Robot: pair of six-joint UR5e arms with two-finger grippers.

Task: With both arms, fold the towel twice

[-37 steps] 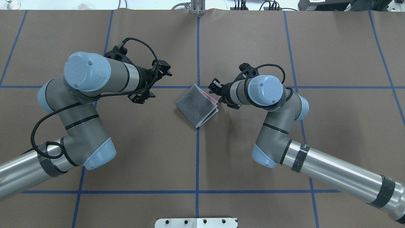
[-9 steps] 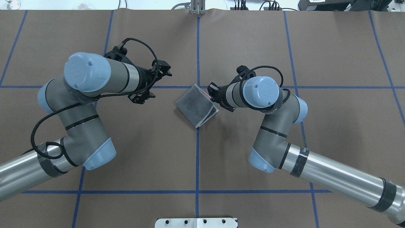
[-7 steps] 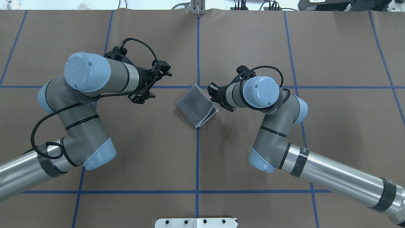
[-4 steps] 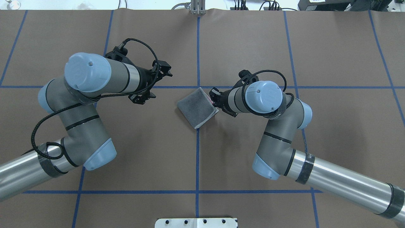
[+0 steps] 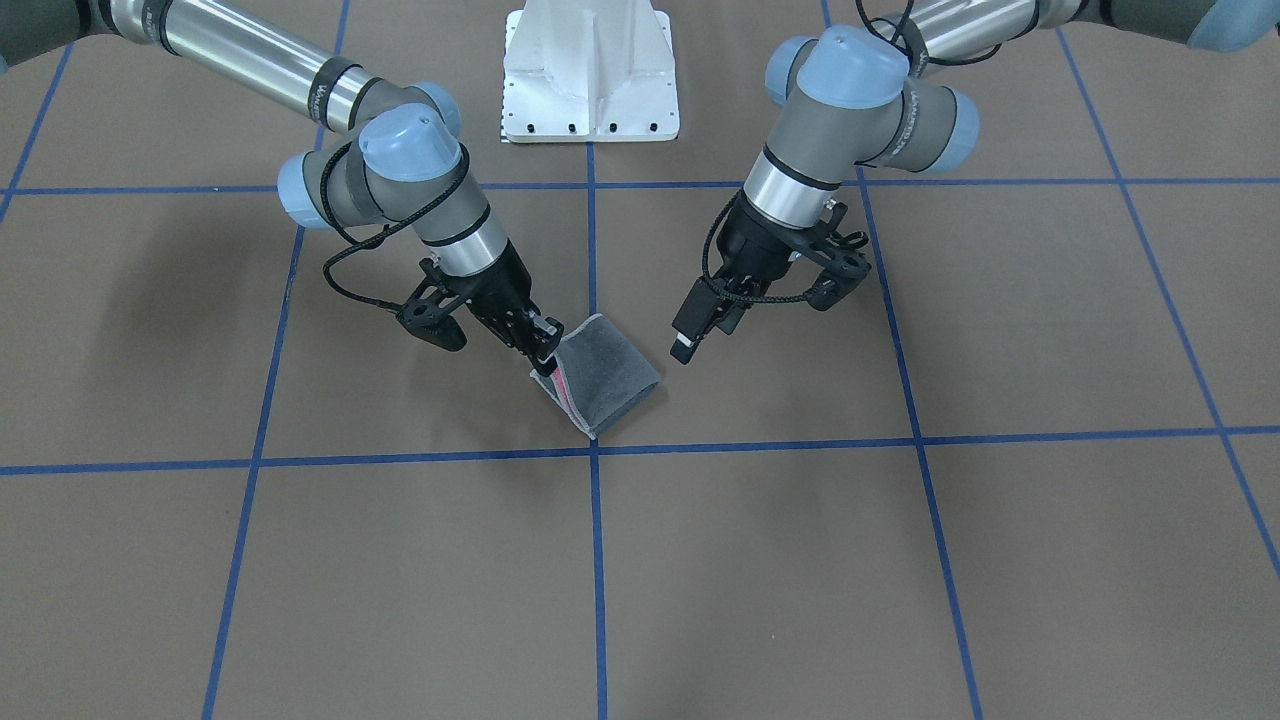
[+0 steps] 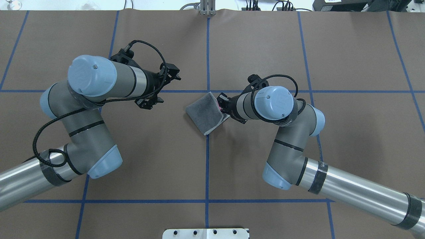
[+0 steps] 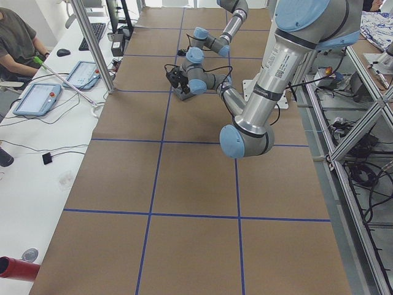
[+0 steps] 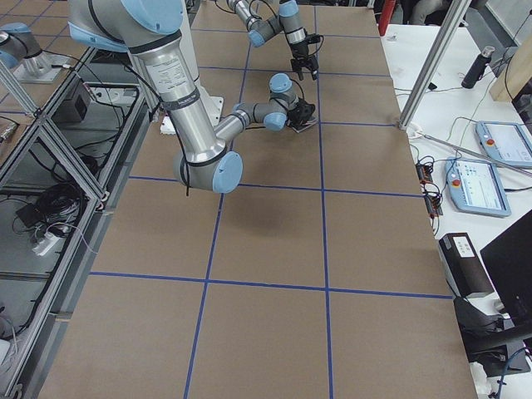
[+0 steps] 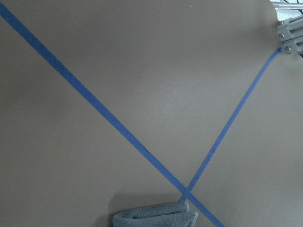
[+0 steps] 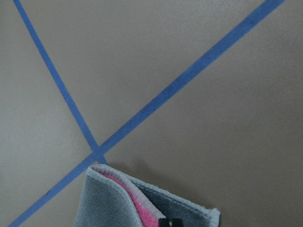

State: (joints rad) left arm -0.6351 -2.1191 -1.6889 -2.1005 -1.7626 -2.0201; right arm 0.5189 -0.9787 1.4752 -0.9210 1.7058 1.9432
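Grey-faced, the towel (image 5: 610, 375) is clamped at its open edge by the right gripper (image 5: 545, 357), lying just ahead of it toward the spread left gripper (image 5: 703, 335); the fold could be dragged undone by pulling.

One towel (image 6: 203, 112). One brown surface (image 6: 149, 159) and, beside it, one white surface (image 7: 37, 166). Two arms, the left arm (image 6: 83, 129) and the right arm (image 6: 289, 139), each with one pair of jaws, so two pairs. One white base (image 5: 590, 80). In the overhead view there are seven blue tape lines (image 6: 207, 49): five running away from the robot and two crossing them. At the white surface there are one person (image 7: 15, 43) and two tablets (image 7: 37, 98).
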